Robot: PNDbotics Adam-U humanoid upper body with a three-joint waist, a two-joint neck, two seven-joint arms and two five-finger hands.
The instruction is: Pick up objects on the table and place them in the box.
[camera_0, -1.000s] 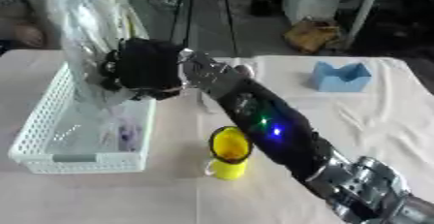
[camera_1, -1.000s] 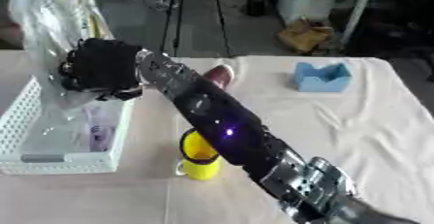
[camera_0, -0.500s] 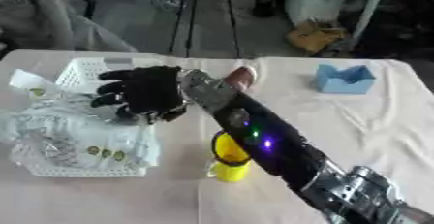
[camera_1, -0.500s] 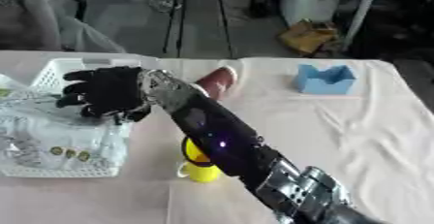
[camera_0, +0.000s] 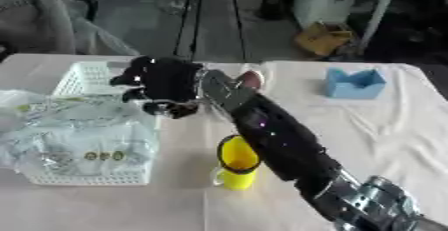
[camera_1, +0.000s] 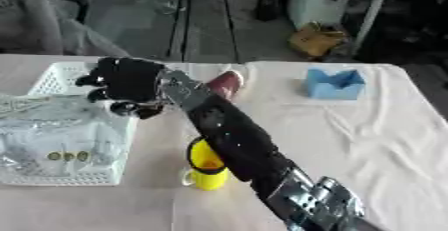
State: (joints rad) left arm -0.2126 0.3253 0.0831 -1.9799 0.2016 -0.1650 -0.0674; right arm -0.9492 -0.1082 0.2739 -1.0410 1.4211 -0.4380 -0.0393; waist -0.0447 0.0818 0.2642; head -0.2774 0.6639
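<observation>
A white mesh basket [camera_0: 80,77] stands at the table's left. A clear crinkled plastic bag [camera_0: 79,135] with printed labels lies in it and spills over the front rim. My right hand [camera_0: 162,85], black, hovers over the basket's right rim just behind the bag, fingers spread and relaxed, holding nothing. Its arm crosses the table from the lower right. A yellow mug [camera_0: 236,162] stands right of the basket, partly behind the forearm. A dark red rounded thing [camera_1: 226,83] peeks out behind the arm. A blue block [camera_0: 354,82] sits at the far right.
The table wears a pale cloth [camera_0: 385,140], wrinkled on the right side. Beyond the far edge lie a dark floor, stand legs and a brown bag [camera_0: 322,39]. A person's grey sleeve [camera_0: 35,20] shows at the upper left.
The bag hung upright from my right hand over the basket; now it lies in the basket and the hand has let go, fingers spread. The camera has barely shifted.
</observation>
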